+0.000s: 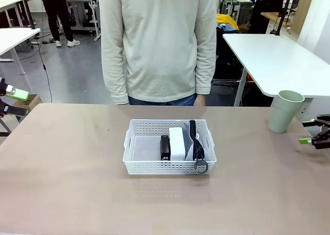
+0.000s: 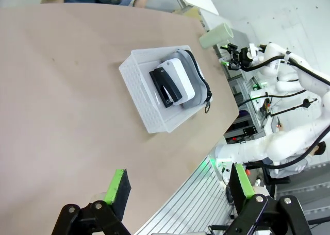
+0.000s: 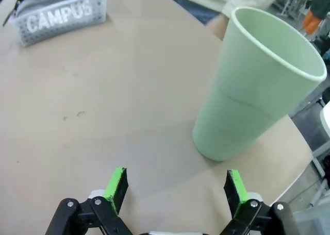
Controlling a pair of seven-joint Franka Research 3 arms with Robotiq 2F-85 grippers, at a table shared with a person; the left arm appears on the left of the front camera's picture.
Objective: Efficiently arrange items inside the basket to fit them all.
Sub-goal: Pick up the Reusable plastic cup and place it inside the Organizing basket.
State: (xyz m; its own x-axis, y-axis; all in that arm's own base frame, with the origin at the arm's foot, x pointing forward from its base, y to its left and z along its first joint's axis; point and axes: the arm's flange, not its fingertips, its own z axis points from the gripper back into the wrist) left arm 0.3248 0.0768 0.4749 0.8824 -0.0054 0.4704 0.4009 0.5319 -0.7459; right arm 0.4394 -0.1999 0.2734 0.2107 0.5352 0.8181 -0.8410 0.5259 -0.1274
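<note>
The white perforated basket (image 1: 165, 167) sits mid-table. Inside it, side by side, lie a small black stapler (image 1: 165, 147), a white rounded box (image 1: 177, 142) and the grey pouch (image 1: 190, 142) with its black zipper strap, ring over the front rim. The pale green cup (image 1: 285, 111) stands upright on the table at the right, outside the basket. My right gripper (image 1: 308, 132) hovers open just right of the cup; in its wrist view the cup (image 3: 252, 90) is ahead and right of the open gripper (image 3: 176, 188). My left gripper (image 1: 14, 102) is open at the far left, far from the basket (image 2: 136, 85).
A person stands at the far edge behind the basket, hands hanging at their sides. Bare tabletop surrounds the basket on all sides. The left half of the basket floor is free. The pouch's "CAMPUS" print shows through the basket wall (image 3: 100, 0) in the right wrist view.
</note>
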